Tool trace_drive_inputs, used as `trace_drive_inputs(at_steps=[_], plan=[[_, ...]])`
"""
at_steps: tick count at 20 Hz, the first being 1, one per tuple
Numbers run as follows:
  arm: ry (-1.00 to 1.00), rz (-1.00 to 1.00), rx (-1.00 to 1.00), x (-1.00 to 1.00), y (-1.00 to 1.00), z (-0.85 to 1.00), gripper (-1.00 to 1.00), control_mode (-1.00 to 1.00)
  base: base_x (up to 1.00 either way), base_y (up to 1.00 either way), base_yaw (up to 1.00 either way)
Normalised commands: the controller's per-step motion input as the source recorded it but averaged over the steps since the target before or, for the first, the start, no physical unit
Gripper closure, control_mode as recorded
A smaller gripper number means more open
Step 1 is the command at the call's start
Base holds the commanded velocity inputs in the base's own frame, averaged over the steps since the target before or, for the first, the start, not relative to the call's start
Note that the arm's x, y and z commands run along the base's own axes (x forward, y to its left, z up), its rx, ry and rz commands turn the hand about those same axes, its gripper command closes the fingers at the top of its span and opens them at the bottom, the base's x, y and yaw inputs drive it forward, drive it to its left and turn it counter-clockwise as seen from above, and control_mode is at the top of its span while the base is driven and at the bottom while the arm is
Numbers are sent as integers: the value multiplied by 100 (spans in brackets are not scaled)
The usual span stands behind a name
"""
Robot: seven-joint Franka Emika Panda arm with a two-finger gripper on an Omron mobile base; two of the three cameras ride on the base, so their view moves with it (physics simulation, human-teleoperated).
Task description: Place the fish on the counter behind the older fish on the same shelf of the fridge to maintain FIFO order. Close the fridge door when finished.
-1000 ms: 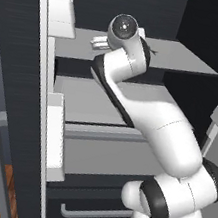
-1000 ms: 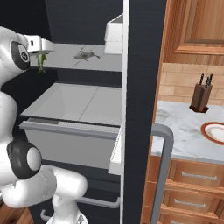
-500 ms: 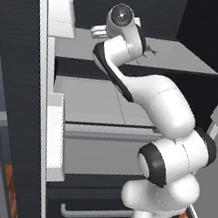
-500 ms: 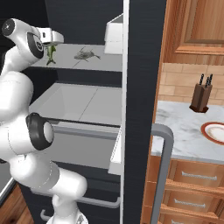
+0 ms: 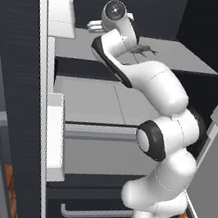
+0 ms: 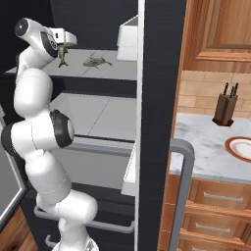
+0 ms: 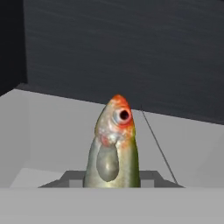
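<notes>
My gripper is shut on the fish, a slim greenish-yellow one that hangs tail-down just above the upper shelf of the fridge. In the hand view the fish stands between the fingertips with its orange-topped head pointing at the dark back wall. The older fish, dull grey, lies flat on the same shelf, a little to the right of the held one. It also lies beside my wrist in the left base view, older fish. The marble counter is to the right of the fridge.
Both fridge doors stand open: the left door with white bins and the right door's edge with a grey handle. A lower shelf and drawers sit below. A knife block and plate stand on the counter.
The arm has straightened upward and carried the fish deeper over the upper shelf, closer to the grey fish. The grip has stayed shut.
</notes>
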Motion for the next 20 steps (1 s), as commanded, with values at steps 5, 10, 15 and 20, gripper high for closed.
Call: trace_drive_inputs(at_steps=[5,10,15,20], plan=[[0,-1,0,48,0,-13,100,-100,0,0,0],[-2,-4,0,36,0,-15,100,-100,0,0,0],[-2,-15,0,38,0,-14,100,-100,0,0,0],[0,-18,0,42,0,-16,100,-100,0,0,0]])
